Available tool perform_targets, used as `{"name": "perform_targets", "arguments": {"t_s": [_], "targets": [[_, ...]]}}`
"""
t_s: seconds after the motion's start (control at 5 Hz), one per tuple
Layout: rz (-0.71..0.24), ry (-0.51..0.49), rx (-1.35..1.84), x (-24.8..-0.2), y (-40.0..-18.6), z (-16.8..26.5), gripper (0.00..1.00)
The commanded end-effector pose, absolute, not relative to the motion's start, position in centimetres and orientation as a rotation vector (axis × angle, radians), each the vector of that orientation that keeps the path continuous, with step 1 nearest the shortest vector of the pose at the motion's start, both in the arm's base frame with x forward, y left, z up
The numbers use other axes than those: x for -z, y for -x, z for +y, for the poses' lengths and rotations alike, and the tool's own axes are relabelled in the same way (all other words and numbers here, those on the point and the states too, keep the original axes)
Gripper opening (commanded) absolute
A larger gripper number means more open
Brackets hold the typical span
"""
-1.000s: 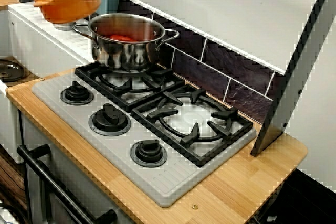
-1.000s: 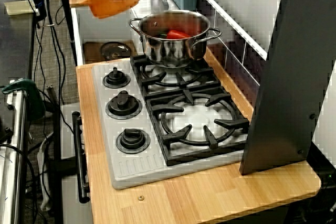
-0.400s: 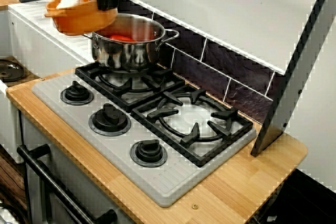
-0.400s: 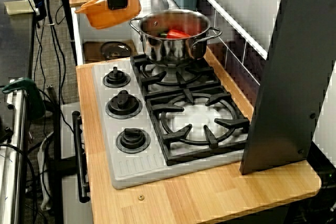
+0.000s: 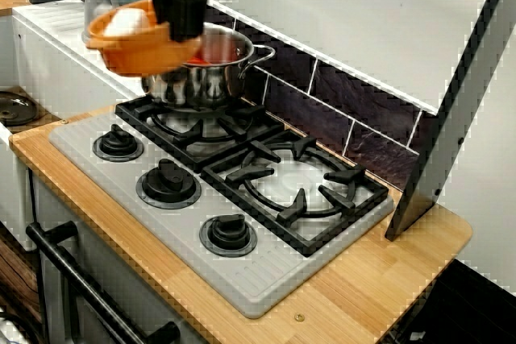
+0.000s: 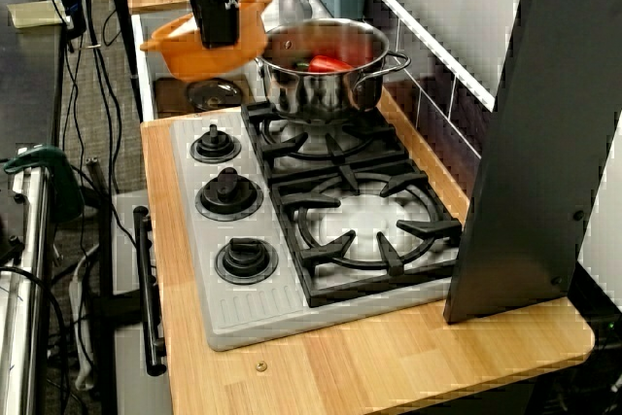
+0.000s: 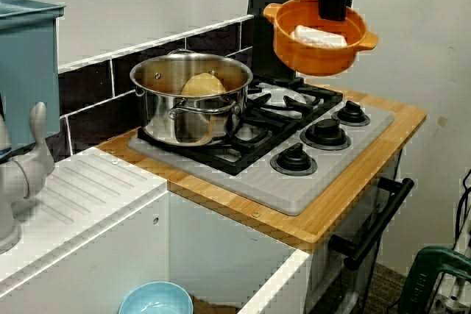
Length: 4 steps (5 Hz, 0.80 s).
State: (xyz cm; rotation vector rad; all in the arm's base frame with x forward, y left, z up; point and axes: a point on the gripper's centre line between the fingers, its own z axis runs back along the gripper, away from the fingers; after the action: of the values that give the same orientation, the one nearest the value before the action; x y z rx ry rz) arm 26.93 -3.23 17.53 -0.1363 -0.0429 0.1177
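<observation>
**Orange bowl (image 7: 316, 55) held in the air beside the pot (image 7: 193, 112)**

The black hand (image 7: 333, 14) comes down from above and is clamped on the rim of the orange bowl, holding it roughly level and clear of the stove (image 7: 294, 193). A white lump (image 7: 319, 36) lies inside the bowl. In the view from the sink side, the bowl hangs over the knob (image 7: 325, 131) side of the stove, apart from the steel pot. The pot stands on the back burner next to the dark tiled wall (image 5: 363, 118). It holds something red (image 6: 328, 63) in the high view. The stove sits on a wooden table (image 5: 379, 279). A blue bowl (image 7: 154, 301) lies low by the sink.
</observation>
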Motion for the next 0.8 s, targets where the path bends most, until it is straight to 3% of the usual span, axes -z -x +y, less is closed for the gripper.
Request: {"name": "perform_targets", "arguments": {"t_s": [0.0, 0.6], "targets": [[-0.083, 0.106, -0.045, -17.2, -26.9, -7.2, 0.0], [-0.098, 0.078, -0.041, -15.6, -28.9, -11.1, 0.0]]}}
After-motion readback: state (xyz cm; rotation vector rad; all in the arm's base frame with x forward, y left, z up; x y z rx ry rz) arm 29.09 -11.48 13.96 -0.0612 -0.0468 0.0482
